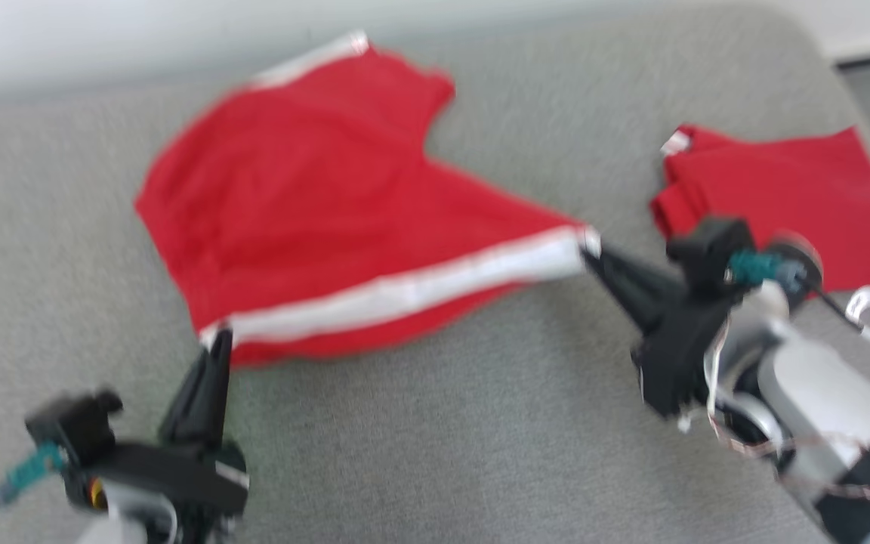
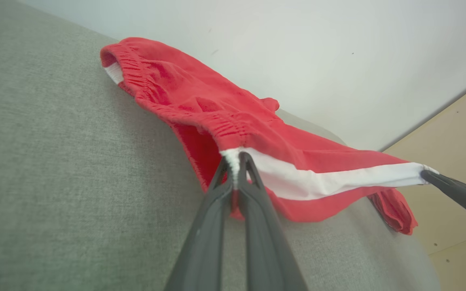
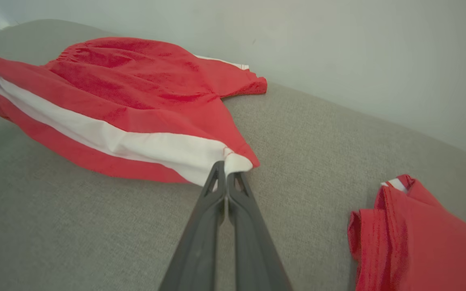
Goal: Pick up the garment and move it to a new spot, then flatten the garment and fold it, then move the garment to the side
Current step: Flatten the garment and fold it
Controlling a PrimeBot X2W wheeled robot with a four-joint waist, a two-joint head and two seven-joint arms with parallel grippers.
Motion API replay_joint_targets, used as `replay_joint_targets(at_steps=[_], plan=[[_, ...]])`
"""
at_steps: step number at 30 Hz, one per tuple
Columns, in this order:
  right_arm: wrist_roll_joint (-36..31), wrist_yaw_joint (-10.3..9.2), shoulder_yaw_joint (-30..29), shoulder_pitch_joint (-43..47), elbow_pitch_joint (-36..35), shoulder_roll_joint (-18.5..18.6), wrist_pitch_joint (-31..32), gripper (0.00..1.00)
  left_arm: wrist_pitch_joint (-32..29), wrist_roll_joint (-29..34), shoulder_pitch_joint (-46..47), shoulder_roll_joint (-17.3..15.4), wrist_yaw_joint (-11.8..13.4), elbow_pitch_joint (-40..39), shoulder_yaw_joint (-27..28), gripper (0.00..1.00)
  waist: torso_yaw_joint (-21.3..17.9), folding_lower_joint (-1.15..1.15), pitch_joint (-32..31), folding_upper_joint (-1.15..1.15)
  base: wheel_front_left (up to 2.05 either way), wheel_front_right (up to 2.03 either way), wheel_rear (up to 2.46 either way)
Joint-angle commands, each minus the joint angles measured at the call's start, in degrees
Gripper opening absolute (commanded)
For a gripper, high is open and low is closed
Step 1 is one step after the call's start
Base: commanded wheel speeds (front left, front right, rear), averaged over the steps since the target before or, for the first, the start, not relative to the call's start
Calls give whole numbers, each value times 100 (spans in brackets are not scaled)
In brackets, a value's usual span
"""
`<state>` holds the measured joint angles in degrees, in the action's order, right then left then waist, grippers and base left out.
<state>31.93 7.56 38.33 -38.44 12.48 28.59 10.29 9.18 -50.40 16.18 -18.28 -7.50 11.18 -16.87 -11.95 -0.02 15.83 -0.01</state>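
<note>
Left gripper (image 1: 217, 341) sits nearest, at the lower left of the head view, its jaws pressed together on the waistband end of the white stripe (image 1: 405, 291) of the shorts (image 1: 314, 174). Its wrist view shows the pinch plainly: two fingers (image 2: 257, 226) closed on a thin fold of white cloth at the elastic edge, with a bit of red showing between them. Right gripper (image 1: 590, 253) is clamped the same way on the stripe's other end, and its wrist view shows the tips meeting on the white corner. Between the two grips the stripe runs straight and raised, while the rest of the shorts trails back onto the grey pad (image 1: 435, 438) toward the wall (image 3: 338, 48).

Head view is blurred, so cloth detail comes from the wrists. Left wrist view gives the gathered waistband, the right gripper's tip at the far end of the stripe, the pad's rounded edge and beige floor (image 2: 451, 133) beyond it. Right wrist view gives the flat spread of the other leg, and a folded cloth (image 3: 419, 242), red, lying well apart at the pad's right end.

Open pad lies in front of the shorts, between both grippers and the near edge. Folded cloth takes the right end, and the wall-side edge is just behind the shorts.
</note>
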Motion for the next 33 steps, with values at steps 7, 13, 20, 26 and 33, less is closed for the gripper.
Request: replay_joint_targets(at_steps=[7,13,20,26,33], plan=[[1076,-17,236,1087,-772,563,1408,0,293,162,-971,-35,76,171,-151,0,-227,2,-1284,1,0,0,0],[1779,-17,-215,2039,-1177,961,2547,0,294,222,-1847,-117,211,-170,-281,0,-250,2,-1442,1,0,0,0],[1955,-17,-1204,3413,-1499,917,3616,0,152,167,-2666,-146,399,-536,-482,0,-112,2,-1447,1,0,0,0],[1656,-17,-1809,3969,-2075,612,4113,0,-6,152,-2880,-217,438,-761,-588,0,16,2,-1419,1,0,0,0],[1054,-16,-1879,3020,-2353,214,3697,0,190,-8,-2442,-82,350,-955,-407,0,261,2,-1210,1,0,0,0]])
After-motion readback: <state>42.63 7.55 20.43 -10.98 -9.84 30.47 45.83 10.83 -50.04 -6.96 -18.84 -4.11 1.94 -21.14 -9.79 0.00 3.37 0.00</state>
